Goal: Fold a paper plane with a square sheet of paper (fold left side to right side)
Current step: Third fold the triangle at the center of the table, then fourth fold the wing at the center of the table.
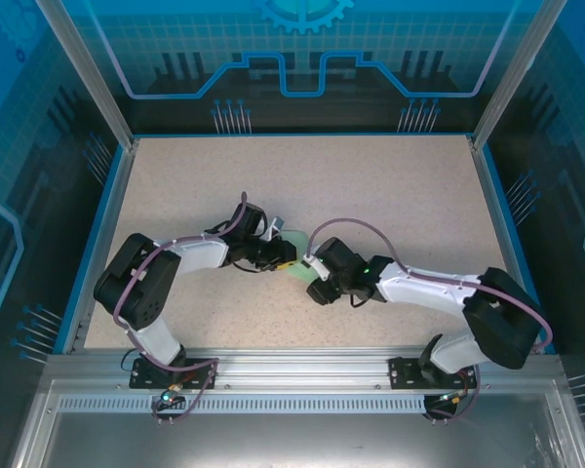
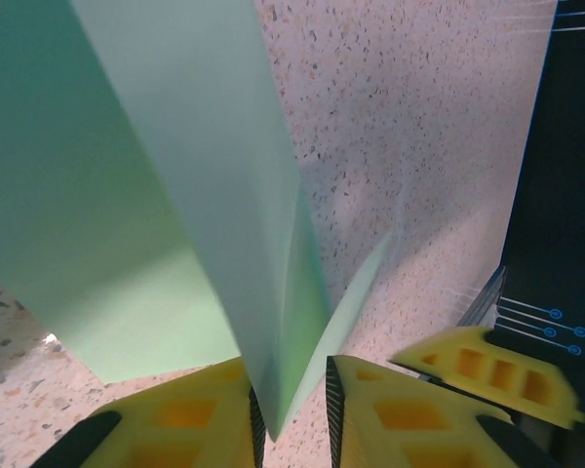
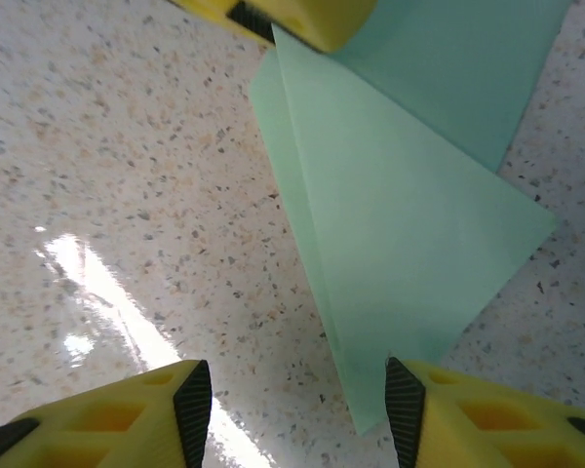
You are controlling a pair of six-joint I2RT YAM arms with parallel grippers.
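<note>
1. One pale mint-green sheet of thin paper (image 3: 409,224), folded into overlapping layers with a pointed end, lies on the speckled beige desk (image 1: 370,185) between two robot claws that meet nose to nose.
2. The left claw (image 2: 294,414) stands narrow. Its two yellow fingers (image 2: 185,429) sit on either side of a raised fold of the sheet, which stands up between them. The rest of the paper spreads ahead of this claw and off to its left.
3. The right claw (image 3: 291,409) stands wide and holds nothing. The sheet's pointed tip lies flat on the desk between its two fingers, just beside the right-hand one.
4. Ahead of the right claw, one finger of the left claw sits at the far end of the sheet, over its upper edge.
5. Just to the right of the left claw, one finger of the right claw hangs close above the desk.
</note>
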